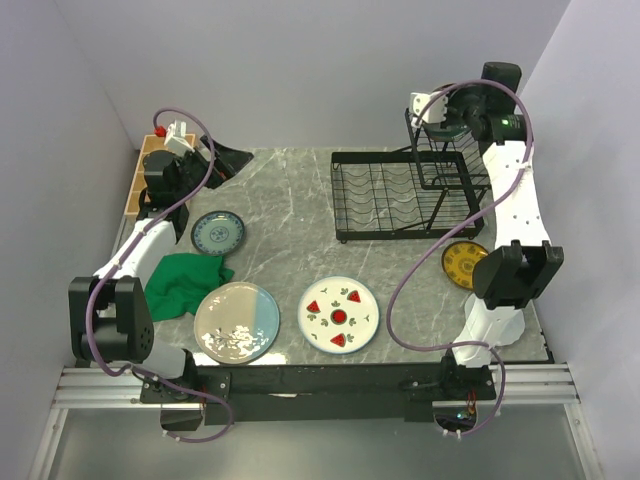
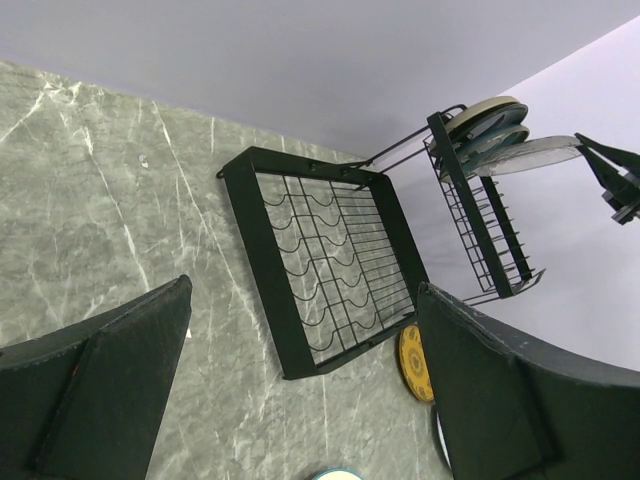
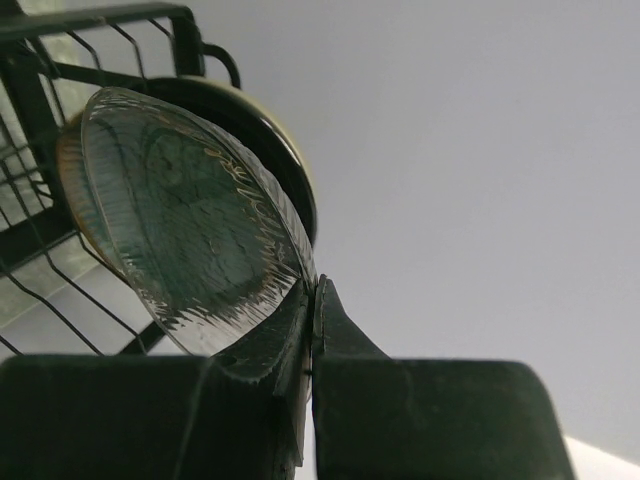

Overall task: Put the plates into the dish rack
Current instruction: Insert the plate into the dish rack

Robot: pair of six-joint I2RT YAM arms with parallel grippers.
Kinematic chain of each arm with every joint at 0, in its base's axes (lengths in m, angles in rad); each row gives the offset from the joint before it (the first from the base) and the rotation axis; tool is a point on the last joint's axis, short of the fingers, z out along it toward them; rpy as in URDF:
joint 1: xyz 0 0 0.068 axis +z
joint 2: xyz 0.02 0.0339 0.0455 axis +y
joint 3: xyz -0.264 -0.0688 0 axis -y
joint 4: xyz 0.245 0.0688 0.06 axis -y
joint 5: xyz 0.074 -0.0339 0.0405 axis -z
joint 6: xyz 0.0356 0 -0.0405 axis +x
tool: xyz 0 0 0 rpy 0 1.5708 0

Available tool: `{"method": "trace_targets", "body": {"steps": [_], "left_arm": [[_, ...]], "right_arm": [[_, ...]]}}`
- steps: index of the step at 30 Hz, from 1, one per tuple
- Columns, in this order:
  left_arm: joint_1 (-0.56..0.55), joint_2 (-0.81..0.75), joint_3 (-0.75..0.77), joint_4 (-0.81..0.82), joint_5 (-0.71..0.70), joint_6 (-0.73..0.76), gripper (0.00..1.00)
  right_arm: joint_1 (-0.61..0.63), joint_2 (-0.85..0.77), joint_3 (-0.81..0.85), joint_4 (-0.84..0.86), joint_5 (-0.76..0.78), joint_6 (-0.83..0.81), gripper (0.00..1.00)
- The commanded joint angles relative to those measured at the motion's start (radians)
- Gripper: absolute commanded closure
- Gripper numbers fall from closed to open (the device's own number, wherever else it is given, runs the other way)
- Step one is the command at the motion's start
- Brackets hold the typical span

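The black wire dish rack (image 1: pixel 388 196) stands at the back right, and its raised upper basket (image 2: pixel 482 222) holds upright plates (image 2: pixel 488 118). My right gripper (image 3: pixel 312 292) is shut on the rim of a clear glass plate (image 3: pixel 190 240), which it holds tilted at that basket, against a dark-rimmed cream plate (image 3: pixel 285 135). In the top view the right gripper (image 1: pixel 428 118) hovers over the basket. My left gripper (image 1: pixel 222 160) is open and empty at the back left, facing the rack (image 2: pixel 330 260). On the table lie a blue patterned plate (image 1: pixel 217 232), a cream-and-blue plate (image 1: pixel 236 321), a watermelon plate (image 1: pixel 339 314) and a yellow plate (image 1: pixel 464 262).
A green cloth (image 1: pixel 183 282) is bunched by the left arm, touching the cream-and-blue plate. A wooden compartment box (image 1: pixel 143 175) sits along the left wall. Walls close in the table on the left, back and right.
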Motion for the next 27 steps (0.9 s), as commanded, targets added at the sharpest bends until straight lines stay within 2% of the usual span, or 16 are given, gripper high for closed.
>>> {"method": "trace_targets", "body": {"steps": [1, 13, 20, 27], "left_arm": [[0.003, -0.010, 0.022, 0.028, 0.022, 0.000, 0.00], [0.005, -0.009, 0.023, 0.025, 0.024, 0.000, 0.00], [0.005, -0.021, 0.000, 0.028, 0.019, 0.002, 0.01], [0.006, -0.041, -0.032, 0.042, 0.010, -0.009, 0.01]], "right_arm": [[0.017, -0.002, -0.025, 0.039, -0.016, -0.026, 1.00], [0.019, -0.024, -0.101, 0.078, -0.036, -0.133, 1.00], [0.013, 0.016, -0.013, 0.034, -0.067, -0.168, 1.00], [-0.007, 0.021, -0.015, 0.013, -0.075, -0.159, 1.00]]}}
